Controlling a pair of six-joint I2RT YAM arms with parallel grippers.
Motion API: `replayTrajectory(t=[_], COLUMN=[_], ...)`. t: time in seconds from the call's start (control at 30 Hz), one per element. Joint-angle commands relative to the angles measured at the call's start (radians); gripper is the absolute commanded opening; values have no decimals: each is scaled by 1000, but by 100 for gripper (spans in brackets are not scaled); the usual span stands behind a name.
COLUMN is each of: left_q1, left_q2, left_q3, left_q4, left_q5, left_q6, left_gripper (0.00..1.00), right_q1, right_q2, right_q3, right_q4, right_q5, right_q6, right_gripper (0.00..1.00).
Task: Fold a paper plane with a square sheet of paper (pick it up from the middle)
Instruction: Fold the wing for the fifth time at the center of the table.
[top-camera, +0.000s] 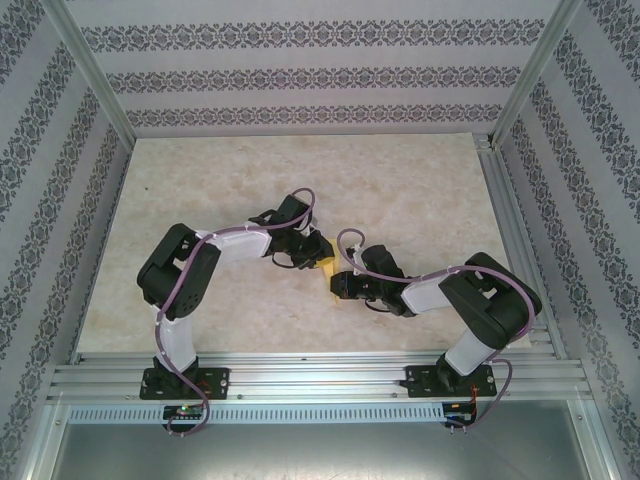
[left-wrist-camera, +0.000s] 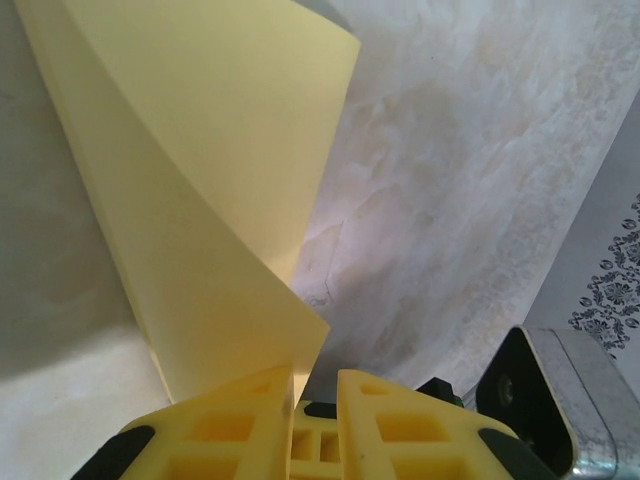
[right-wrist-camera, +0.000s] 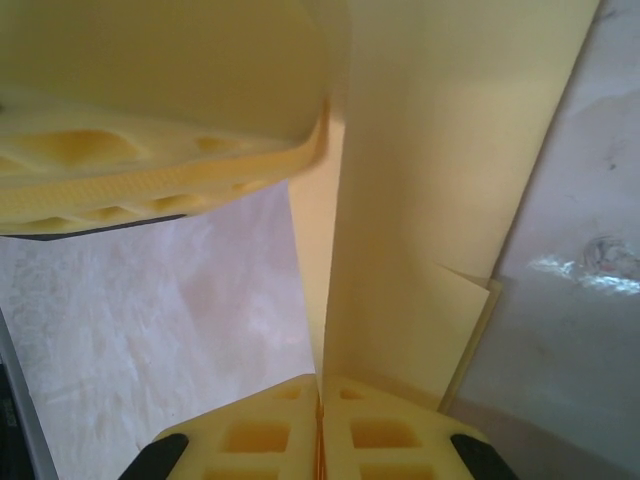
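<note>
Patterned walls close in a pale marbled worktop. From above we see both arms bent at the elbow and reaching inward. The left arm rises from its base and stretches right. The right arm mirrors it and stretches left. The two wrists meet near the middle of the worktop. Between them we make out only a small yellow patch of paper, with the left tool just behind it and the right tool just in front.

The wrist cameras give us what the overhead view hides. At the left wrist, the left tool stands nearly pressed together, resting against the paper's near edge. The paper curls upward and away from it, lifted off the worktop. The right arm's metal-cased camera sits at the lower right.

At the right wrist, the right tool is pressed tight on a sharp crease, and the paper rises from it in two layers. A lower corner pokes out beside the crease. One of the left tool's fingers lies against the paper at upper left.
</note>
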Motion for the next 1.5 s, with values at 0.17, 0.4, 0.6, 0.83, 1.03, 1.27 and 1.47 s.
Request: replayTrajectory(t=[0.17, 0.4, 0.6, 0.83, 1.03, 1.27, 1.47], left_q1=[-17, -17, -17, -18, -19, -20, -21], left_q2=[44, 59, 64, 82, 95, 106, 120], left_q3=[26, 31, 40, 59, 64, 83, 93], left_q4=[43, 58, 63, 61, 52, 47, 44], left_q5=[-4, 7, 16, 29, 35, 40, 43], left_q6=[10, 10, 12, 19, 25, 30, 37], left_gripper=[20, 20, 20, 20, 20, 20, 21], right_q1=[-12, -13, -12, -14, -25, -44, -44], right_q2=[-55, -134, -150, -144, -157, -146, -127], right_q3=[1, 14, 25, 27, 27, 15, 15], right_q4=[-29, -164, -216, -180, -187, -177, -181], right_q5=[-7, 38, 53, 42, 49, 49, 62], right_q6=[1, -42, -72, -41, -30, -8, 3], right_gripper=[16, 18, 17, 22, 15, 5, 4])
